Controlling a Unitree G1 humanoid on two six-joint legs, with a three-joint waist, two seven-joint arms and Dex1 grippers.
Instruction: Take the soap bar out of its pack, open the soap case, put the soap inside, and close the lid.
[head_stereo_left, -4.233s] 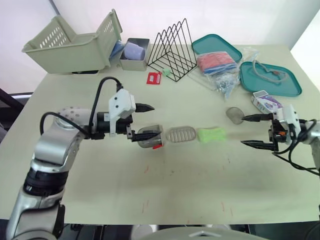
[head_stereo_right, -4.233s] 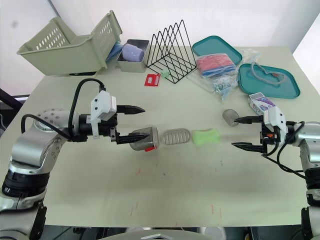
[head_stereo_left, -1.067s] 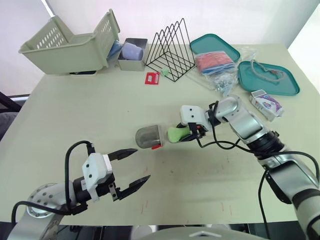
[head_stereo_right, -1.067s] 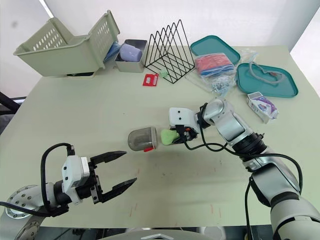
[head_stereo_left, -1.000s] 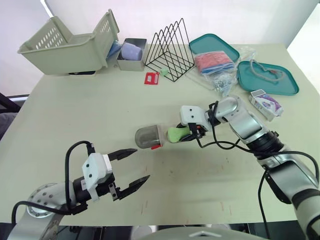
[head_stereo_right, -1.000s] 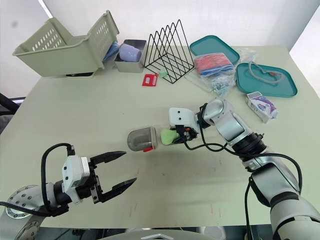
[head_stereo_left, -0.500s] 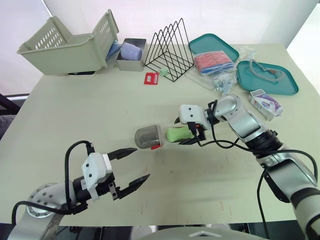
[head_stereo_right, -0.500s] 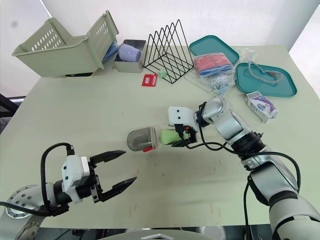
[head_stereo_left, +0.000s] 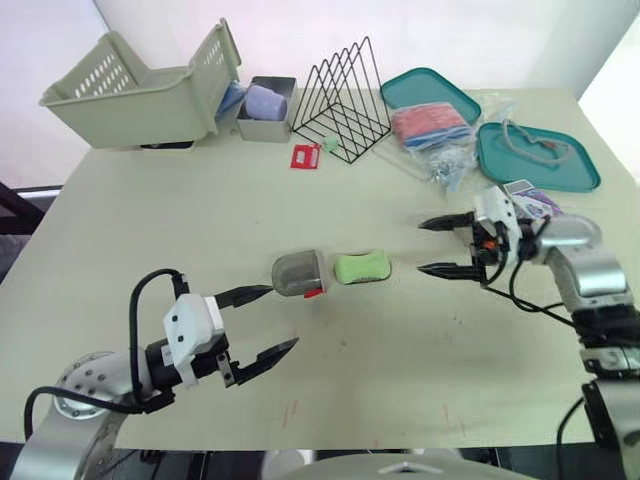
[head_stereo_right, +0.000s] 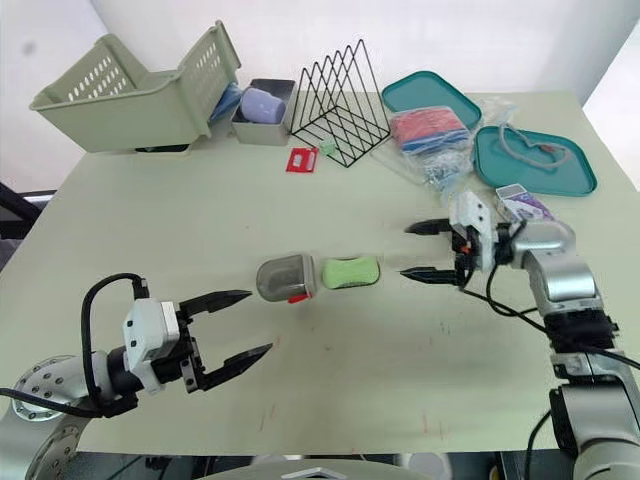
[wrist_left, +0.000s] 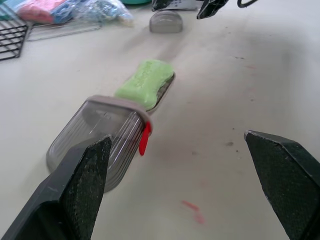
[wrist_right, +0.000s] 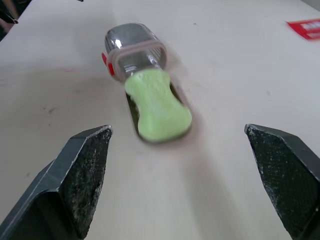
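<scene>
Our right end effector (head_stereo_left: 428, 247) hangs with its two fingers spread wide and nothing between them, just to the right of the soap (head_stereo_left: 361, 267) and clear of it. Our left end effector (head_stereo_left: 282, 317) is also spread and empty, low over the front of the bench (head_stereo_left: 200, 210) and a little short of the case (head_stereo_left: 296, 273). The green soap lies bare on the case's clear tray (wrist_left: 164, 92) in the middle of the bench. One end sits at the mouth of the grey case, which rests on its side with its red catch showing. The pack (head_stereo_left: 531, 200) sits well off by the right arm, near the teal trays. We judge that the unpacking, the opening and the placing of the soap are done. What is left is the closing, because the soap and tray stand mostly outside the case. A small grey domed piece (wrist_left: 166, 21) near the pack may belong to the case, but we cannot tell.
</scene>
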